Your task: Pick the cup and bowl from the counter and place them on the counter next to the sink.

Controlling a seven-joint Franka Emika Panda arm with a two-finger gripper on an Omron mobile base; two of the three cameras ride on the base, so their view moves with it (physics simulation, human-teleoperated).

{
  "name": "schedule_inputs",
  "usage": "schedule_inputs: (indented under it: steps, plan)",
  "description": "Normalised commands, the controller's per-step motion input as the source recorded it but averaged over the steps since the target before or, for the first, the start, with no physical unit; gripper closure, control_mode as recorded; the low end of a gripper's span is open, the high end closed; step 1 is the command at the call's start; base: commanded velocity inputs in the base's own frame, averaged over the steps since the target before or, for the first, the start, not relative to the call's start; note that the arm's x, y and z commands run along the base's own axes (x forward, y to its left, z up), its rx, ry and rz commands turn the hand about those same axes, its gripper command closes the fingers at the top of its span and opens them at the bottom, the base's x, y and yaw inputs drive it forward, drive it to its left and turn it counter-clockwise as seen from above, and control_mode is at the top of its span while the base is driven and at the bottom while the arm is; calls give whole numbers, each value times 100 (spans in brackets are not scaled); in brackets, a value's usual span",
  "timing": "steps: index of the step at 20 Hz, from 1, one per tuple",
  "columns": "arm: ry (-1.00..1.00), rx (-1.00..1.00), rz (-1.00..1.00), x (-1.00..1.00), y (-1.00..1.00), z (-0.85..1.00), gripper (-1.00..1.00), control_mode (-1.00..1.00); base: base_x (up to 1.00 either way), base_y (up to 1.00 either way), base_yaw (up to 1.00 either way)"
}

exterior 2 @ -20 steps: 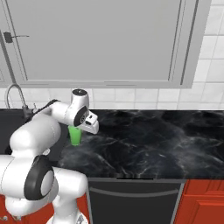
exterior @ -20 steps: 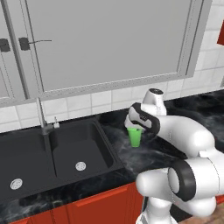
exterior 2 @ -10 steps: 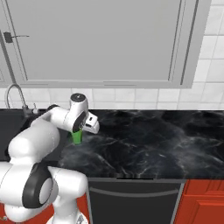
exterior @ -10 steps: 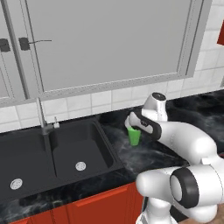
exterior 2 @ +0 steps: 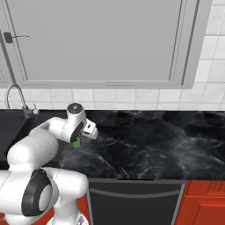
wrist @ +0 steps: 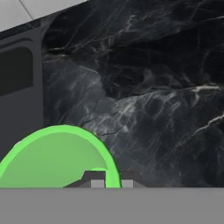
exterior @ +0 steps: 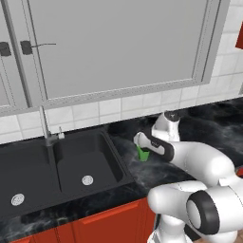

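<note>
One green cup (exterior: 142,153), pinched in the closed hand (wrist: 108,179).

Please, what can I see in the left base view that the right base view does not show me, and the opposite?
Left base view alone: the sink with both basins and their drains, and red cabinet fronts below it. Right base view alone: the long stretch of black counter to the arm's right, and a dark appliance front below it. Both share: the gripper shut on the green cup, the faucet, the grey wall cabinets.
</note>
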Motion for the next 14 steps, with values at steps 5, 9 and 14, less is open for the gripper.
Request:
schedule_inputs:
  steps: [5, 9, 14]
  plan:
    - [-3, 0, 0, 0, 1, -18, 100, -100, 0, 0, 0]
    - [-4, 0, 0, 0, 0, -17, 100, -100, 0, 0, 0]
    - [-3, 0, 0, 0, 0, -19, 100, -100, 0, 0, 0]
